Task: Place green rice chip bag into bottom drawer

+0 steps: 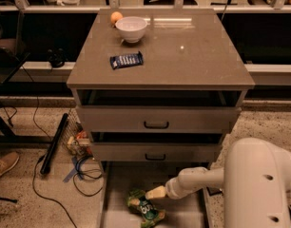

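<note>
Green rice chip bag (pixel 146 209) is lying crumpled on the flat grey floor of the bottom drawer (pixel 118 184), which is pulled way out at the foot of the cabinet. The gripper (pixel 154 193) sits right at the bag's upper edge, coming in from the right on the white arm (pixel 198 182). It's wide open, not clamped on the bag. Above that are the middle drawer (pixel 155 152) and top drawer (pixel 156 119), both with black handles. Up on the cabinet top (pixel 193 56) there's a white bowl (pixel 131 28) with an orange (pixel 116 17) just behind it, and a dark-blue bar (pixel 126 60) nearer the front. Cables (pixel 83 167) and a brown shoe (pixel 4 164) are on the floor off to the left.
</note>
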You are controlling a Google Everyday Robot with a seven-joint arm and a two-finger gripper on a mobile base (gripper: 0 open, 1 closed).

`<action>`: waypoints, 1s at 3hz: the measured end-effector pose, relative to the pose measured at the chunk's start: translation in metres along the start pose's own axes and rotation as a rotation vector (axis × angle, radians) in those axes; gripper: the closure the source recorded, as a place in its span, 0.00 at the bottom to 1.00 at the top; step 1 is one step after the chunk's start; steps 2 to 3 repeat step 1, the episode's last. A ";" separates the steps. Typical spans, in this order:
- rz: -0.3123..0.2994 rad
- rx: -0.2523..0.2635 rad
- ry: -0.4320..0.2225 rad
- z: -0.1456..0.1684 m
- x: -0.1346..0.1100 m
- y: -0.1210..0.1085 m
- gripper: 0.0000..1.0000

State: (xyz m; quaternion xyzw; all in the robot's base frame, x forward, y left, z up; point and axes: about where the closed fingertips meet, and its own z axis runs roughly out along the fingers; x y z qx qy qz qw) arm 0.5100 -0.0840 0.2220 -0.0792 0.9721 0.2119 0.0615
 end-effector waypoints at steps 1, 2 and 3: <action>0.049 -0.007 -0.023 -0.029 0.001 -0.035 0.00; 0.049 -0.007 -0.023 -0.029 0.001 -0.035 0.00; 0.049 -0.007 -0.023 -0.029 0.001 -0.035 0.00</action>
